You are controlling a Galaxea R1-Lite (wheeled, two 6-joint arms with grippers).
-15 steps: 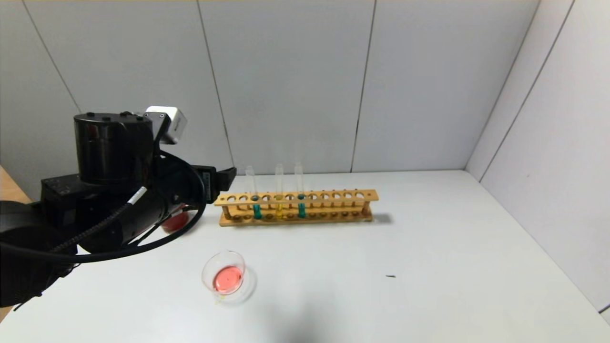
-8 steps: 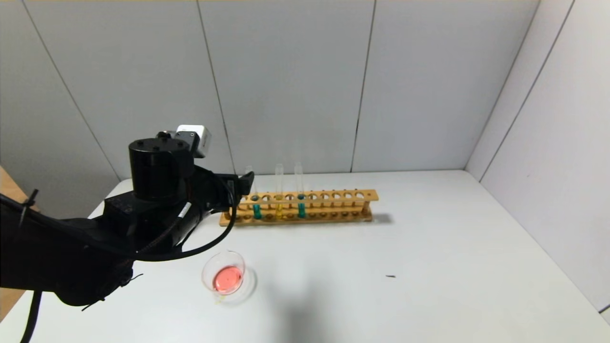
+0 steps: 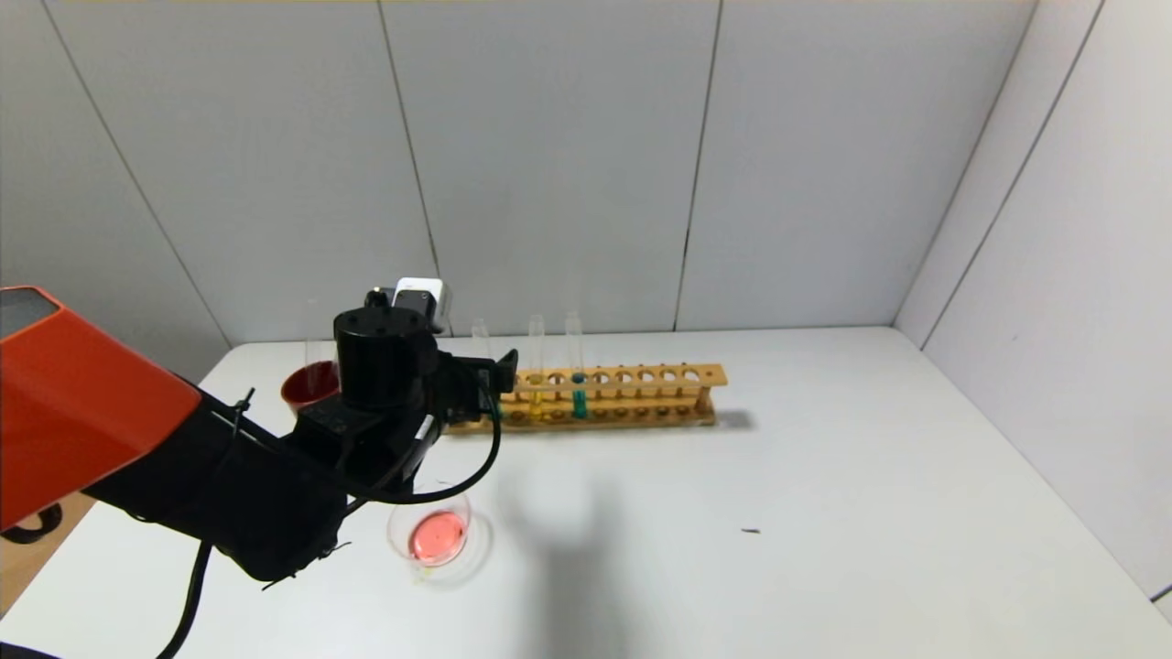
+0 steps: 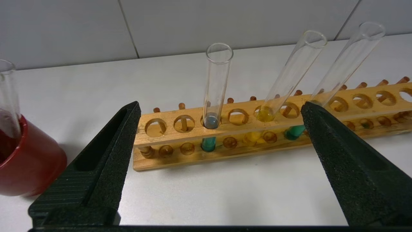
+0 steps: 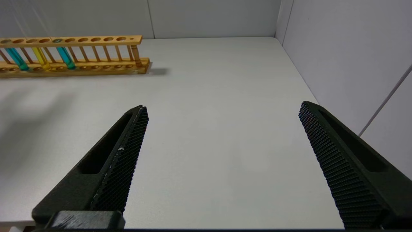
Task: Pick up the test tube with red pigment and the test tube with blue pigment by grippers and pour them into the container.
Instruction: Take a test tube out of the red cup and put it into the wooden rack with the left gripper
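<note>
I've got the left gripper [image 4: 219,106] at the left end of the wooden rack [image 4: 180,135], jaws spread wide and empty, just short of the rack on the near side. The nearest blue-pigment tube [image 4: 216,87] lines up between the fingertips in the left wrist view, upright in its hole, not touched. Next along the rack sit a yellow tube [image 4: 289,74] and a second blue tube [image 4: 344,61] — its lower end is partly hidden behind one finger.

In the head view the left arm [image 3: 82,403] reaches in from the left and covers the rack's left end. The container [image 3: 430,535] sits on the table [image 3: 824,513] in front of the rack, near the arm, with pink-red liquid in its bottom. A dark red cup [image 4: 19,161] stands left of the rack, and a clear tube [image 4: 8,96] stands in it — I can't tell its contents.

The right gripper [image 5: 222,109] hangs over bare table well right of the rack, jaws spread, holding nothing.
</note>
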